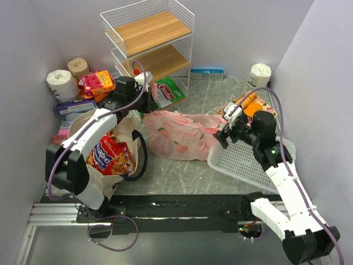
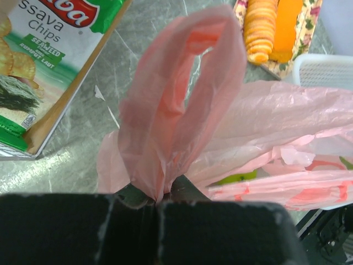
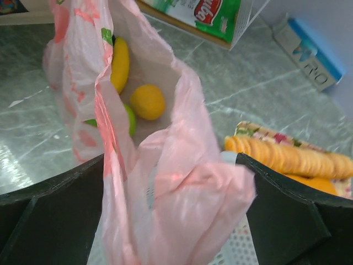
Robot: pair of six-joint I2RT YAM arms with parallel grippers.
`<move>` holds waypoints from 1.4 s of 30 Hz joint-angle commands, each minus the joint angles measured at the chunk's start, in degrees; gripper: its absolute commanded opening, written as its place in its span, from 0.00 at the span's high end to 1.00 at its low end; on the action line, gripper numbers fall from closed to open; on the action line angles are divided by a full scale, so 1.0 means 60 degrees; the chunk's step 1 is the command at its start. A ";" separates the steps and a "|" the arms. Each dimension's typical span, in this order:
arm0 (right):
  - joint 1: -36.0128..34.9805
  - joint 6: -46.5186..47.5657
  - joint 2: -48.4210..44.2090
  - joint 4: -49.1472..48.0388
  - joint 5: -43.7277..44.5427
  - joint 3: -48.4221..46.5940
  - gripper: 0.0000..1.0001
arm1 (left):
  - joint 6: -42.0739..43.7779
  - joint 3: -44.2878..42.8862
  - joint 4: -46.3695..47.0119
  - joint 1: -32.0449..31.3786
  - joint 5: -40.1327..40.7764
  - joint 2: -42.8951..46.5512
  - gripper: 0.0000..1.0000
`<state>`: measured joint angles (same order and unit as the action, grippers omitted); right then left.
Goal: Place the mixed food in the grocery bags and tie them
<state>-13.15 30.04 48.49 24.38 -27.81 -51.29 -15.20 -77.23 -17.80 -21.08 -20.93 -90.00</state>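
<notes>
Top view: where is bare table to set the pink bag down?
Bare marble lies in front of the pink bag, between the tote and the white basket. A second patch lies behind it, between the wire shelf and the right toilet roll. Crowded: snack boxes back left.

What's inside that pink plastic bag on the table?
Through the open mouth of the pink bag, a yellow banana, an orange and part of a green apple show. The rest of the apple and anything deeper are covered by crumpled plastic.
</notes>
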 commanded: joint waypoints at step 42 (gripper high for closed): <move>-0.0987 -0.1405 0.0822 -0.1046 -0.1840 -0.1265 1.00 | 0.0380 -0.1513 -0.0417 -0.1334 -0.0569 -0.0557 0.99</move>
<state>-16.34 21.41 50.54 18.83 -39.33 -54.11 -18.06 -82.63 -22.22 -25.54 -19.92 -94.24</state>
